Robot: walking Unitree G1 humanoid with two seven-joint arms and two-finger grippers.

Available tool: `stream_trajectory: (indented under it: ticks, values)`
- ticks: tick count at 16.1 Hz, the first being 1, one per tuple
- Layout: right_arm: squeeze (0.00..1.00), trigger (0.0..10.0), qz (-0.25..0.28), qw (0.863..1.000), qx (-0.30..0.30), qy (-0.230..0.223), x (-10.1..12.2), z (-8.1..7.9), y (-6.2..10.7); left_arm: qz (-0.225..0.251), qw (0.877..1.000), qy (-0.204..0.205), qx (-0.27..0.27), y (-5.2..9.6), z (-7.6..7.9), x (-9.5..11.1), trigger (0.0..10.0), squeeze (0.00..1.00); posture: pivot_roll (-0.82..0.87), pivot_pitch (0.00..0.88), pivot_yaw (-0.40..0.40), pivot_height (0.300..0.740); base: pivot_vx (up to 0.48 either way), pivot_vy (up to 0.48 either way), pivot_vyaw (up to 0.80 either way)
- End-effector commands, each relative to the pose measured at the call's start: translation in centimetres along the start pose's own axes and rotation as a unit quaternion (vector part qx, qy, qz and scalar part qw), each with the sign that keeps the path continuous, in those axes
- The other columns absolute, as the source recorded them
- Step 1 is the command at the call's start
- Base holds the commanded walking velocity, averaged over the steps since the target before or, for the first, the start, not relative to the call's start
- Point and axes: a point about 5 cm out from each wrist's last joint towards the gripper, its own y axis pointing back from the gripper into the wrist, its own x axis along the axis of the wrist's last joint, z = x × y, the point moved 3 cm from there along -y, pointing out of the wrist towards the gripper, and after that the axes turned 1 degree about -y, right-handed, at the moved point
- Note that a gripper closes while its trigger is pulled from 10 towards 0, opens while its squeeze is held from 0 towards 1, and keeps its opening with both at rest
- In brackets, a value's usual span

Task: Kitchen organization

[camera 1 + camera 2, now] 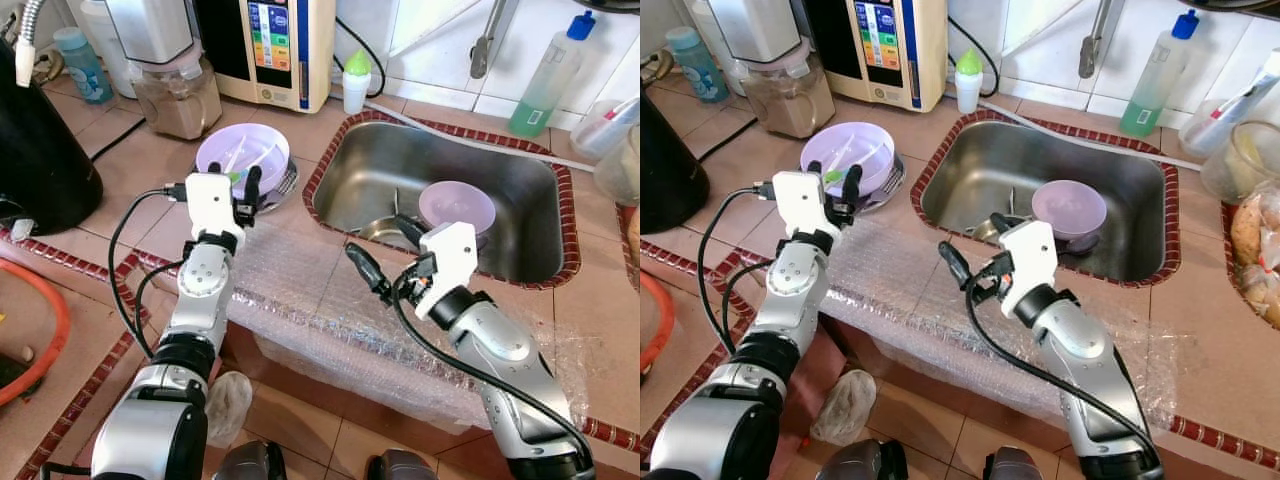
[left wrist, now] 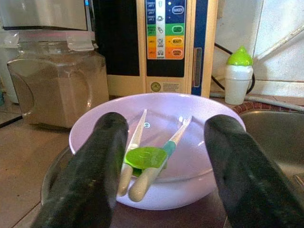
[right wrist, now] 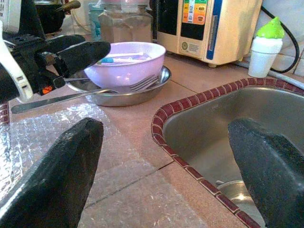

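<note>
Tiled counter [image 1: 120, 190], two lilac bowls [image 1: 242, 153] [image 1: 456, 206]; left gripper [image 1: 247, 200] spread, right gripper [image 1: 384, 252] spread; one fork [image 3: 85, 93]

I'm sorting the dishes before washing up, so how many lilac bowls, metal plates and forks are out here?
Lilac bowls: 2, one on the counter and one in the sink
Metal plates: 2
Forks: 1
Total: 5

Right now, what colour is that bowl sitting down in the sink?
The bowl in the sink is pale lilac; the right eye view shows it best.
</note>
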Motion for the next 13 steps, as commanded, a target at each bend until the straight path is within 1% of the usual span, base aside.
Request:
stream_trajectory:
  ticks: [1,9,13]
  values:
    - [0.0,10.0,0.007,1.0,0.012,0.002,0.54,-0.44,-0.24,0.007,1.0,-0.006,0.003,-0.37,-0.28,0.39,0.0,0.0,-0.23,0.053,0.044,0.74,0.0,0.0,0.0]
    - [0.0,10.0,0.007,1.0,0.014,0.0,0.4,-0.43,-0.59,0.016,1.0,-0.005,0.0,-0.44,-0.39,0.53,0.0,0.0,-0.21,0.043,0.04,0.74,0.0,0.0,0.0]
    - [0.0,10.0,0.009,1.0,0.014,0.003,0.53,-0.27,-0.88,0.027,1.0,-0.004,-0.004,-0.54,-0.25,0.94,0.0,0.0,-0.21,0.039,0.039,0.74,0.0,0.0,0.0]
